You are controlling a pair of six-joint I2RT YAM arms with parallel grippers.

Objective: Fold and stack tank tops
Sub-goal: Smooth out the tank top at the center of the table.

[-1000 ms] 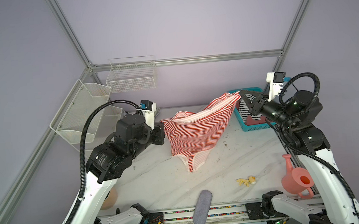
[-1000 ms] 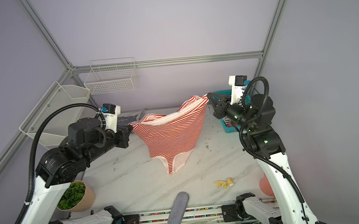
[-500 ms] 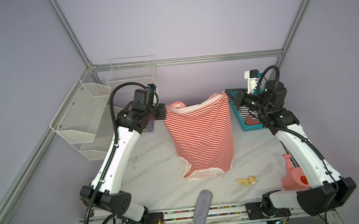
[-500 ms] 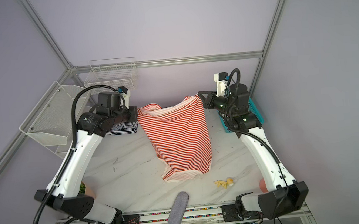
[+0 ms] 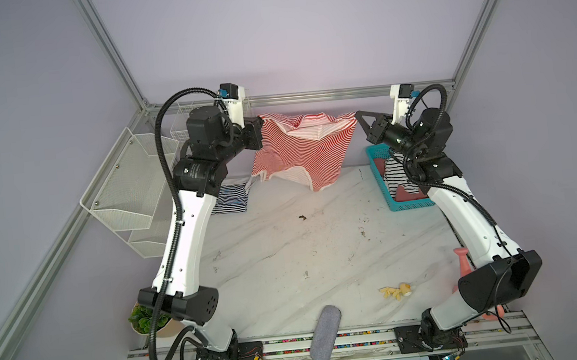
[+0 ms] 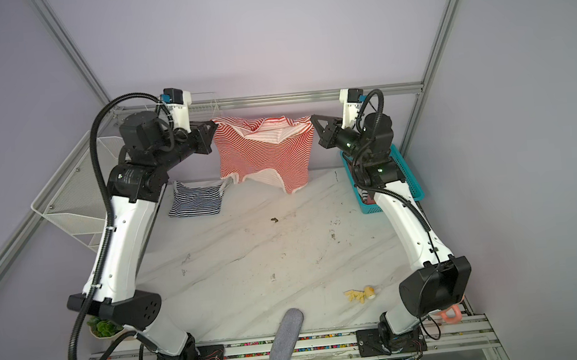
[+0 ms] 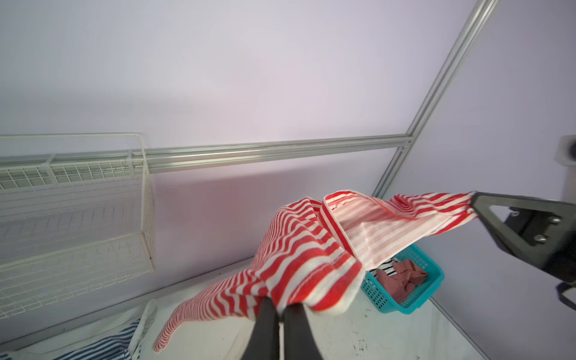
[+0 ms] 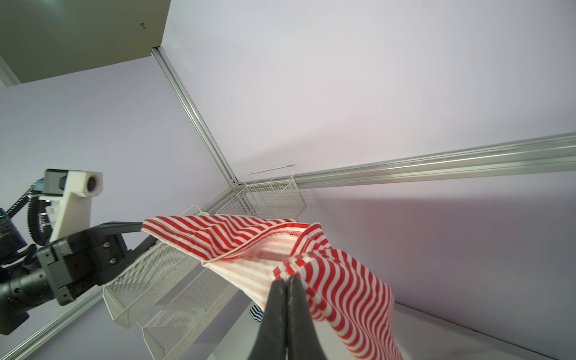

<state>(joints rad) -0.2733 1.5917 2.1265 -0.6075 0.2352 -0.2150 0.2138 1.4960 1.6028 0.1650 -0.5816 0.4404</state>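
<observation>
The red-and-white tank top [image 5: 302, 151] hangs stretched in the air at the back of the table, seen in both top views. My left gripper [image 5: 261, 119] is shut on one upper corner of it and my right gripper [image 5: 357, 113] is shut on the other. In the left wrist view the left gripper [image 7: 282, 307] pinches a trimmed edge of the cloth [image 7: 296, 249]. The right gripper [image 8: 288, 277] pinches striped fabric [image 8: 343, 280] in the right wrist view. The navy-and-white tank top [image 5: 230, 202] lies folded on the table at the back left, below the left gripper.
A teal basket [image 5: 410, 206] with clothes stands at the back right under my right arm. White wire racks [image 5: 127, 188] hang on the left wall. A grey felt case [image 5: 325, 334], a yellow toy [image 5: 396, 290], a pink watering can [image 5: 461, 262] and a potted plant [image 5: 146, 318] sit along the front.
Both arms have carried the red-and-white tank top toward the back wall. Its lower end has left the middle of the table and now hangs above the back part of the table.
</observation>
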